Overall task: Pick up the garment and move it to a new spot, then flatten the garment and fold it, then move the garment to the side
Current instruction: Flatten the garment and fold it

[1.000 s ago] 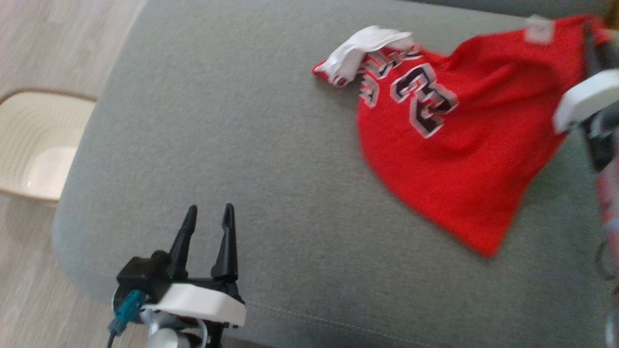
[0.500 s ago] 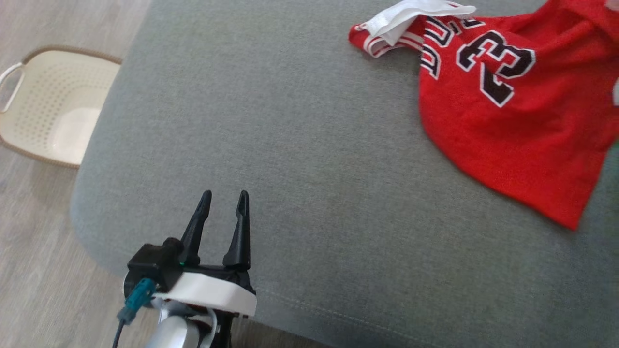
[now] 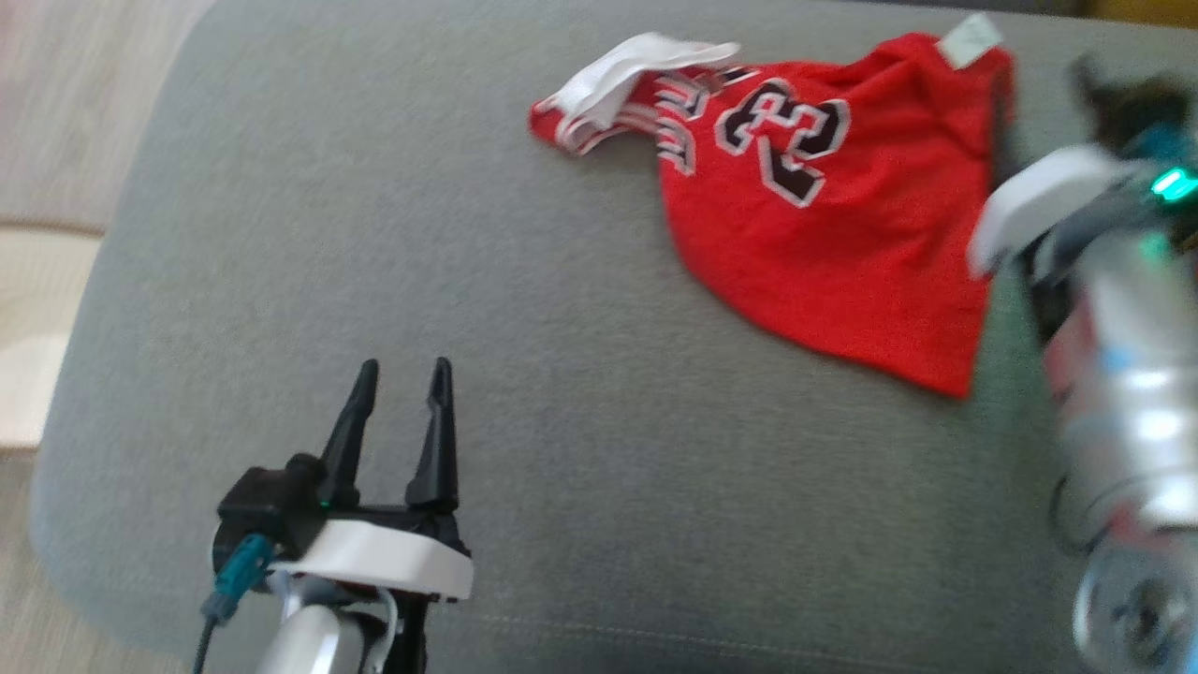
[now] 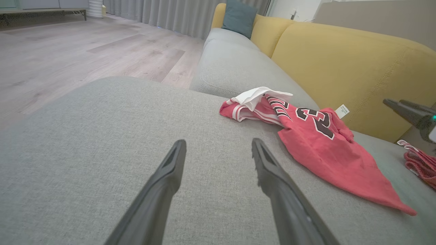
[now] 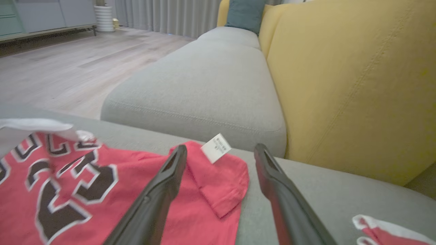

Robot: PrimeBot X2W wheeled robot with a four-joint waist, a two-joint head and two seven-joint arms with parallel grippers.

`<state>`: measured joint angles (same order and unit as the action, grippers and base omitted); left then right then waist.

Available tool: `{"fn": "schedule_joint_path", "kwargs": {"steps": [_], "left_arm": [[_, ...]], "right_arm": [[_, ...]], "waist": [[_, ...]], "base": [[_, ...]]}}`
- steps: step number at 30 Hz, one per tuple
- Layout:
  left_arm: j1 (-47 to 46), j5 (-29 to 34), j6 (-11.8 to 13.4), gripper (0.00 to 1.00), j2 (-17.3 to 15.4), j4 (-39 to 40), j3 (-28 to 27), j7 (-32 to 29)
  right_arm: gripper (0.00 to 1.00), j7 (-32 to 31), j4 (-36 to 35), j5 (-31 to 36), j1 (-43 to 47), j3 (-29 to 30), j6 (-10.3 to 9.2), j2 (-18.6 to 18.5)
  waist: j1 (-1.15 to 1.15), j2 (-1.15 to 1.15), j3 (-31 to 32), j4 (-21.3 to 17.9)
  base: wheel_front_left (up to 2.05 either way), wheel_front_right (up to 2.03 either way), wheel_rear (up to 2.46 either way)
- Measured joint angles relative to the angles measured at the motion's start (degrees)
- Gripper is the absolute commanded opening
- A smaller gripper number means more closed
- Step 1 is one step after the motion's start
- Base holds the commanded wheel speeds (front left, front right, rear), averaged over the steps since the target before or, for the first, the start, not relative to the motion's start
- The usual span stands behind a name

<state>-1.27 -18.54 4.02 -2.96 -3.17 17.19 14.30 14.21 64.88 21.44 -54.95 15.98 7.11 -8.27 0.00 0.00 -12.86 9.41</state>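
Observation:
The garment (image 3: pixel 814 215) is a red jersey with black-and-white numbers and a white lining turned out at one end. It lies crumpled on the grey sofa seat (image 3: pixel 562 374), toward the back right. My right gripper (image 5: pixel 220 148) is open just above the garment's (image 5: pixel 85 183) far corner, where a white label (image 5: pixel 215 147) sticks up; nothing is between its fingers. My left gripper (image 3: pixel 403 367) is open over bare seat at the front left, well away from the garment (image 4: pixel 316 146).
A yellow backrest (image 4: pixel 340 61) runs behind the seat, with a teal cushion (image 4: pixel 240 17) farther along. Another red-and-white cloth (image 5: pixel 385 228) lies to the right of the garment. A pale basket (image 3: pixel 37 328) stands on the wooden floor to the left.
My right gripper has opened and let go of the garment's corner, which now lies on the seat. The head camera has shifted. My left gripper has stayed open.

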Motion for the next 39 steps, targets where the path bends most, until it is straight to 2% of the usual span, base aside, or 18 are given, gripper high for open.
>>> {"fn": "schedule_joint_path", "kwargs": {"steps": [2,4,8,13,21,26,31,32,33,34,35,37,39], "left_arm": [[0.3,0.1,0.0,1.0,0.0,0.0,-0.8,0.0],[1.5,0.3,0.0,1.0,0.0,0.0,-1.5,0.0],[3.0,0.3,0.0,1.0,0.0,0.1,-2.1,0.0],[3.4,0.3,-0.1,1.0,0.0,0.2,-3.1,0.0],[3.3,0.8,-0.5,1.0,0.0,0.1,-3.0,0.0],[3.3,0.8,-0.5,1.0,0.0,-0.5,-3.0,0.0],[3.3,0.8,-0.5,1.0,0.0,-0.6,-3.2,0.0],[3.3,0.8,-0.5,1.0,0.0,-0.6,-3.2,0.0],[3.3,0.8,-0.5,1.0,0.0,-0.6,-3.3,0.0],[3.3,0.8,-0.5,1.0,0.0,-0.6,-3.3,0.0],[3.3,0.8,-0.5,1.0,0.0,-0.6,-3.3,0.0],[3.3,0.8,-0.5,1.0,0.0,-0.6,-3.4,0.0],[3.3,0.7,-0.5,1.0,0.0,-0.6,-3.4,0.0]], "right_arm": [[1.0,0.0,0.4,-2.3,2.6,-2.4,0.0,1.8],[1.0,0.0,-2.2,-7.0,8.7,-5.8,0.0,3.4],[1.0,0.0,-7.7,-14.0,18.6,-9.2,0.0,4.0],[1.0,0.0,-12.2,-19.4,27.9,-13.5,0.0,4.2],[1.0,-2.7,-17.9,-25.2,30.2,-18.9,0.0,4.6],[1.0,-7.7,-17.6,-25.5,31.8,-19.2,0.0,4.7],[1.0,-9.9,-17.7,-26.5,32.6,-19.7,0.0,4.7],[0.97,-10.1,-17.7,-26.8,32.6,-19.8,0.0,4.7],[0.8,-10.2,-17.7,-27.1,32.6,-20.0,0.0,4.7],[0.5,-10.4,-17.7,-27.3,32.6,-20.1,0.0,4.7],[0.39,-10.5,-17.7,-27.7,32.6,-20.4,0.0,4.7],[0.03,-10.8,-17.7,-28.9,32.6,-21.2,0.0,4.7],[0.0,-11.1,-17.7,-29.6,32.6,-21.6,0.0,4.7]], "waist": [[0.0,0.0,1.2,-1.6],[0.0,0.0,2.9,-3.7],[0.0,0.0,4.4,-5.9],[0.0,0.0,4.3,-7.6],[0.0,0.0,3.1,-7.2],[0.0,0.0,3.3,-5.6],[0.0,0.0,3.7,-4.6],[0.0,0.0,3.7,-4.5],[0.0,0.0,3.8,-4.5],[0.0,0.0,3.9,-4.6],[0.0,0.0,3.9,-4.7],[0.0,0.0,4.1,-5.0],[0.0,0.0,4.2,-5.2]], "base": [[0.0,0.0,0.0],[0.0,0.0,0.0],[0.0,0.0,0.0],[0.0,0.0,0.0],[0.0,0.0,0.0],[0.0,0.0,0.0],[0.0,0.0,0.0],[0.0,0.0,0.0],[0.0,0.0,0.0],[0.0,0.0,0.0],[0.0,0.0,0.0],[0.0,0.0,0.0],[0.0,0.0,0.0]]}}
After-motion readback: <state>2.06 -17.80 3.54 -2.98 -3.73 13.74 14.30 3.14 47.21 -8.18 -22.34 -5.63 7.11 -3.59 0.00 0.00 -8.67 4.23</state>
